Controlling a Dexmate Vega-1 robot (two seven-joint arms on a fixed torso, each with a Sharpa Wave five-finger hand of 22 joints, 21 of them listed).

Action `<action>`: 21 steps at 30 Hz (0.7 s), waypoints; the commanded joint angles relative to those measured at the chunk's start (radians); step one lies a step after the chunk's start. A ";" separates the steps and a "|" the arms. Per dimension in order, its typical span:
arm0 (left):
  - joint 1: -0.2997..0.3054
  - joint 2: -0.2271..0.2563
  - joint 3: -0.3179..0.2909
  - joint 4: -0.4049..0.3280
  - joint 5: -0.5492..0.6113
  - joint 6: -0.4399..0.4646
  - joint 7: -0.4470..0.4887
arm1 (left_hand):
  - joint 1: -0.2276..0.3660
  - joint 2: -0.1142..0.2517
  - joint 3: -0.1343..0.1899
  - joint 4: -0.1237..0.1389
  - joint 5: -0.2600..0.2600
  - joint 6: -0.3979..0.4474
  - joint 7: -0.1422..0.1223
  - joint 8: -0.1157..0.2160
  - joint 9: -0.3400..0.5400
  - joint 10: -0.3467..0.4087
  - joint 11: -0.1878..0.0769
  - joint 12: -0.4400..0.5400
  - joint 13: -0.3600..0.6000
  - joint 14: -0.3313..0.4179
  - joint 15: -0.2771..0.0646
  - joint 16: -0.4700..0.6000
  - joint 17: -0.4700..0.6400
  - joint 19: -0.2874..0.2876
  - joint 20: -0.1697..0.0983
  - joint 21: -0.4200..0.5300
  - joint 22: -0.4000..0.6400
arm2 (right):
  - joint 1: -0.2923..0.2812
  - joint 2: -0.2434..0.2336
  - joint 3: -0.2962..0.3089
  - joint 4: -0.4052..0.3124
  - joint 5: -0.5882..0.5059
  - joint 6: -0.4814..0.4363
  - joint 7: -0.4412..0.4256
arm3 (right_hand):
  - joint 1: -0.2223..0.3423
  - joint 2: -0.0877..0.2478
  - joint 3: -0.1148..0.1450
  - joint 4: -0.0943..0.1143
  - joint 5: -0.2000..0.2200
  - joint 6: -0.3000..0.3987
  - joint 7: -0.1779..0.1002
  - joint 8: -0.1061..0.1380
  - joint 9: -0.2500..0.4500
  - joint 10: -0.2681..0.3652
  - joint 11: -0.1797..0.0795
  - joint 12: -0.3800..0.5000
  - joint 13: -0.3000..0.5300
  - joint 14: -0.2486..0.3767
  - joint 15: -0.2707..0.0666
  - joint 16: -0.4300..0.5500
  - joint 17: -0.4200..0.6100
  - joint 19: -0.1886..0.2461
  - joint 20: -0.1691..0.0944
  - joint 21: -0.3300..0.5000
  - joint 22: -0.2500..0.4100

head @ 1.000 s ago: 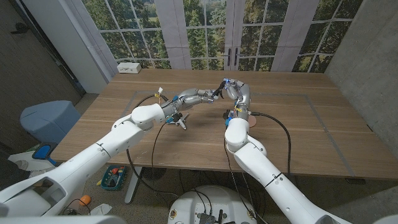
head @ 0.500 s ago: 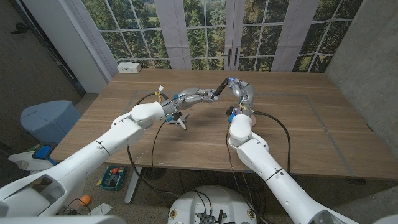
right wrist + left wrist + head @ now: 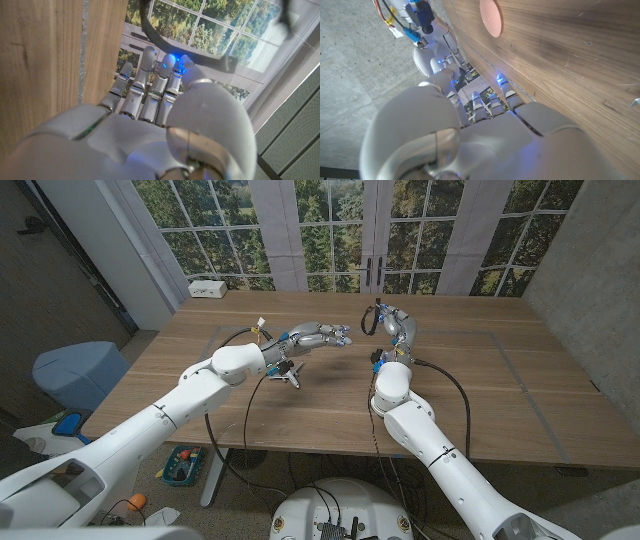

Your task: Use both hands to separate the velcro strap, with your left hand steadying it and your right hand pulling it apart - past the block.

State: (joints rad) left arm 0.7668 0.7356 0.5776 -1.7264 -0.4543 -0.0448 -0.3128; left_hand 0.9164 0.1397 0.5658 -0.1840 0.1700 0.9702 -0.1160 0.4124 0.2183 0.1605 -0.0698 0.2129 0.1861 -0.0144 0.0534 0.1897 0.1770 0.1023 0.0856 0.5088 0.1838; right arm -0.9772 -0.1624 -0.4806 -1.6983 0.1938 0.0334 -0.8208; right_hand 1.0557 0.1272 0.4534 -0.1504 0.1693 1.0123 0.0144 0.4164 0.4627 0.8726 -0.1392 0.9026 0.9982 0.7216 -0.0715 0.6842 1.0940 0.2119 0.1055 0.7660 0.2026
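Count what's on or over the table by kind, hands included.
Hands: 2 (left hand, right hand)
Strap: 1 (black strap, at the right hand's fingertips)
Box: 1 (white box)
Disc: 1 (pink disc)
Total: 5

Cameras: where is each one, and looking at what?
Head view: on the head, looking down at the table; left robot hand and right robot hand show.
Left wrist view: left wrist, along that robot hand toward table and pink disc.
Right wrist view: right wrist, along that robot hand toward strap.
Shared: head and right wrist both see the strap.
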 commanded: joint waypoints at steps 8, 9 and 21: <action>0.031 0.003 -0.022 -0.010 -0.008 -0.025 0.034 | 0.030 -0.021 -0.037 0.004 0.000 -0.141 0.016 -0.077 -0.001 0.027 0.000 0.004 0.004 0.034 -0.025 0.004 -0.001 0.018 -0.002 -0.008 0.002 | 0.002 -0.023 -0.015 0.000 -0.056 -0.018 -0.043 | 0.007 0.003 0.010 -0.011 0.007 0.002 0.004 0.014 0.023 -0.002 -0.004 0.005 -0.002 -0.010 -0.104 0.001 0.011 0.004 -0.006 0.018 0.002; 0.034 0.005 -0.024 -0.012 -0.009 -0.026 0.037 | 0.029 -0.029 -0.046 0.005 0.000 -0.176 0.001 -0.095 -0.002 0.024 -0.001 0.002 0.004 0.035 -0.027 0.003 -0.001 0.020 -0.002 -0.009 0.002 | 0.003 -0.024 -0.017 0.001 -0.065 -0.025 -0.049 | 0.007 0.002 0.010 -0.011 0.007 0.001 0.003 0.014 0.024 -0.003 -0.005 0.004 -0.004 -0.010 -0.104 0.001 0.011 0.005 -0.007 0.019 0.002; 0.061 -0.015 -0.050 0.045 -0.108 -0.105 -0.037 | -0.147 -0.056 -0.190 0.060 0.003 -0.760 -0.014 -0.245 -0.030 -0.109 0.046 -0.021 0.008 0.005 -0.035 -0.002 0.007 -0.046 -0.017 -0.073 0.005 | 0.014 -0.044 -0.045 -0.002 -0.148 -0.152 -0.096 | 0.003 -0.005 0.025 -0.015 0.011 -0.001 -0.005 0.007 0.022 0.000 -0.010 -0.016 -0.048 -0.014 -0.108 -0.025 0.005 0.031 -0.022 0.037 0.001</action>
State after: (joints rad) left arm 0.8019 0.7391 0.5508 -1.7244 -0.4858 -0.0863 -0.3004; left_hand 0.8135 0.0727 0.3936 -0.1394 0.1700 0.2790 -0.1264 0.1661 0.1904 0.0791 -0.0309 0.1958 0.1887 0.0055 0.0182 0.1897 0.1795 0.0759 0.0746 0.4475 0.1837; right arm -0.9724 -0.1900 -0.5045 -1.6964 0.1126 -0.0184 -0.8763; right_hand 1.0570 0.1280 0.4681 -0.1657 0.1741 1.0123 0.0142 0.4220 0.4891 0.8684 -0.1381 0.8924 0.9578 0.7125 -0.0696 0.6687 1.1017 0.2322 0.0854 0.7970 0.2024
